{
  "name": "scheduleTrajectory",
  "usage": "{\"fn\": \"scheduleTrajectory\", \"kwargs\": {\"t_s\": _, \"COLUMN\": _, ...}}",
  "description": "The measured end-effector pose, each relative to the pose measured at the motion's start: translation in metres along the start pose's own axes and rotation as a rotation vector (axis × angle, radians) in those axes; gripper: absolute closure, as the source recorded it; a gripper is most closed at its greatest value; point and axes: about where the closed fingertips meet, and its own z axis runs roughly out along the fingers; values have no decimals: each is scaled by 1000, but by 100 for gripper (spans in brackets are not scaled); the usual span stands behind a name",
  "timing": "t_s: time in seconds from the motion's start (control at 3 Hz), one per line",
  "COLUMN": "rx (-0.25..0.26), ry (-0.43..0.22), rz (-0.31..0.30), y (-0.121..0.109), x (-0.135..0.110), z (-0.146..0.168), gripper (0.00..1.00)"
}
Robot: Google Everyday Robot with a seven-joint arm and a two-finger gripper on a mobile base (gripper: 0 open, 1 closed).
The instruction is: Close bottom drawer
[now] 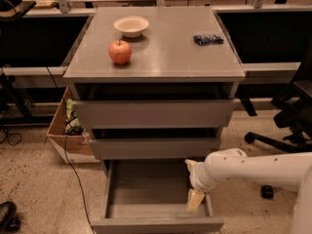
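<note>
The bottom drawer (146, 191) is pulled far out of the grey cabinet, and its grey tray looks empty. Its slim front panel (156, 224) is at the bottom of the view. My gripper (195, 199), cream-coloured at the end of the white arm (253, 167), hangs inside the tray at its right side. It is close to the right wall and just behind the front panel. The arm reaches in from the right.
The middle drawer (155, 147) and top drawer (155, 112) stick out slightly. On the cabinet top (170, 48) are a red apple (120, 51), a white bowl (131, 26) and a dark packet (208, 39). A cardboard box (66, 135) stands to the left, and office chair legs (273, 135) to the right.
</note>
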Motion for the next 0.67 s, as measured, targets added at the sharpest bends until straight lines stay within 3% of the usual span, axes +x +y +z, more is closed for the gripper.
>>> {"fn": "scheduleTrajectory", "kwargs": {"t_s": 0.33, "rx": 6, "ry": 20, "rz": 2, "y": 8, "x": 12, "z": 48, "gripper": 0}}
{"fn": "scheduleTrajectory", "kwargs": {"t_s": 0.67, "rx": -20, "ry": 38, "rz": 20, "y": 17, "x": 25, "z": 95, "gripper": 0}}
